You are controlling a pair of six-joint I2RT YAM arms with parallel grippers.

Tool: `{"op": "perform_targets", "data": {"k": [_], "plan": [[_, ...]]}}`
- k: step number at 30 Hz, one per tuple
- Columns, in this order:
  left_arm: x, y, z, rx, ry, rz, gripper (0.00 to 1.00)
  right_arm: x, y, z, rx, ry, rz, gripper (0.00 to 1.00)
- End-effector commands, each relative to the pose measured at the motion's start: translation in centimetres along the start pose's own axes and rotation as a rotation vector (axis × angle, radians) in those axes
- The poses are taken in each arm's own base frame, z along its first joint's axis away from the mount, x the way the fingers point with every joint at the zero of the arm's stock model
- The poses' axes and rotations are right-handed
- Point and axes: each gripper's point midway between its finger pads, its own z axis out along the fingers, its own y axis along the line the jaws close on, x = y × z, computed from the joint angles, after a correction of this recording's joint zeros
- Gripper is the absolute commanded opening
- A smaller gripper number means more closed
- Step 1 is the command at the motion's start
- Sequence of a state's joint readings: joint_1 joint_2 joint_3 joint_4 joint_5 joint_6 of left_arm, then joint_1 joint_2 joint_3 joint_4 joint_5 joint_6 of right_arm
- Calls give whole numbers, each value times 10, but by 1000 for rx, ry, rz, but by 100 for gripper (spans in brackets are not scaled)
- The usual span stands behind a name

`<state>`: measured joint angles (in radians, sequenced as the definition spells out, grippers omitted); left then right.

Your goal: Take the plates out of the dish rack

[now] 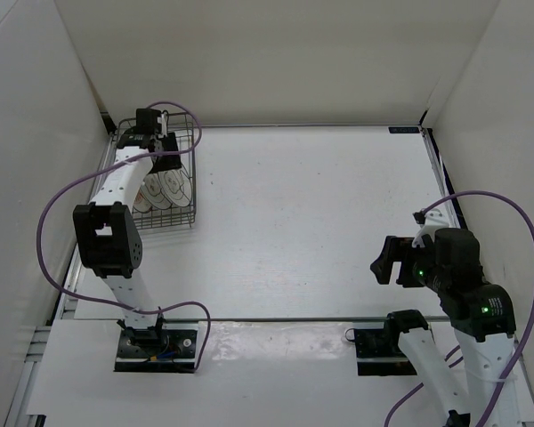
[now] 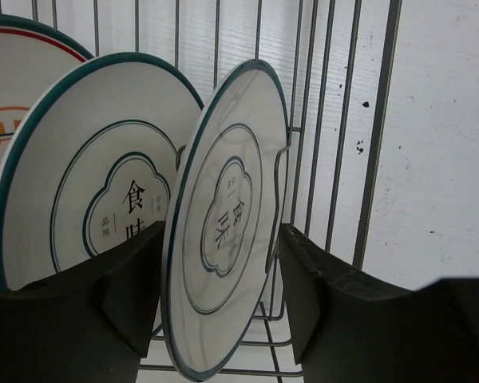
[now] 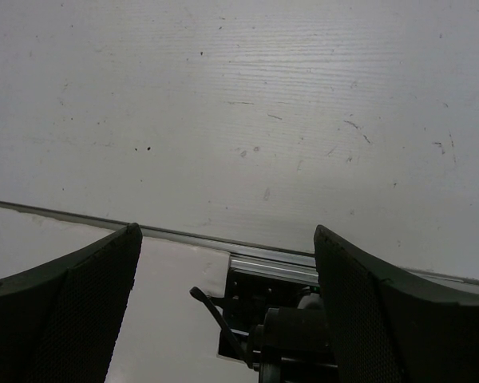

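From the top camera, the dish rack (image 1: pixel 180 160) stands on the white desk (image 1: pixel 320 213). The plates (image 1: pixel 165 189) stand on edge inside it, in a row across its near half. The left arm (image 1: pixel 116 191) reaches in over the rack's left side. The left fingers (image 1: pixel 156 142) go down into the rack just behind the plates, mostly hidden by the wrist, so their spread cannot be told from here. The right fingers (image 1: pixel 383 261) hover well apart from the rack, far to its right, with nothing in them. The left wrist camera looks into the rack against its wire wall. The left fingers (image 2: pixel 96 319) stand partly open astride the nearest plate (image 2: pixel 223 159), which is pale with a dark green rim and a flower-like outline around printed characters in its centre. One finger is on each side of it. A sliver of rack wire shows between the plate and the right-hand finger, and whether the other finger touches cannot be told. Just beyond it in the rack leans a second plate (image 2: pixel 104 183) of the same pattern. Behind that is the edge of an orange-patterned plate (image 2: pixel 0 104) with a red line near its rim. All three are in the rack. In the right wrist camera, the right fingers (image 3: pixel 64 311) are spread wide with nothing between them, above the desk (image 3: pixel 263 96) and a metal rail (image 3: pixel 271 267).
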<state>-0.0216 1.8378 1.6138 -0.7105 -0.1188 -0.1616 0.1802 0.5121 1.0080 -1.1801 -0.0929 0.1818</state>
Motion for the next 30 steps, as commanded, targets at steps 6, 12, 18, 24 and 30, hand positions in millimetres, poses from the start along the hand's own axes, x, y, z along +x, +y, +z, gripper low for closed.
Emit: {"op": "perform_targets", "data": {"k": [6,12,18,24,30], "plan": [[-31,10,-16,-40,-85,27,54,-5,1,-1,-8,-26,-16,90],[-36,14,-21,-65,-94,46,41,-4,1,-2,-8,-26,-16,90],[-39,20,-22,-97,-98,49,24,-3,2,-2,-14,-28,-13,90],[-36,20,-17,-105,-73,56,13,-4,3,-2,-16,-30,-12,90],[-42,23,-22,-127,-85,54,5,-2,3,-1,-17,-19,-12,90]]}}
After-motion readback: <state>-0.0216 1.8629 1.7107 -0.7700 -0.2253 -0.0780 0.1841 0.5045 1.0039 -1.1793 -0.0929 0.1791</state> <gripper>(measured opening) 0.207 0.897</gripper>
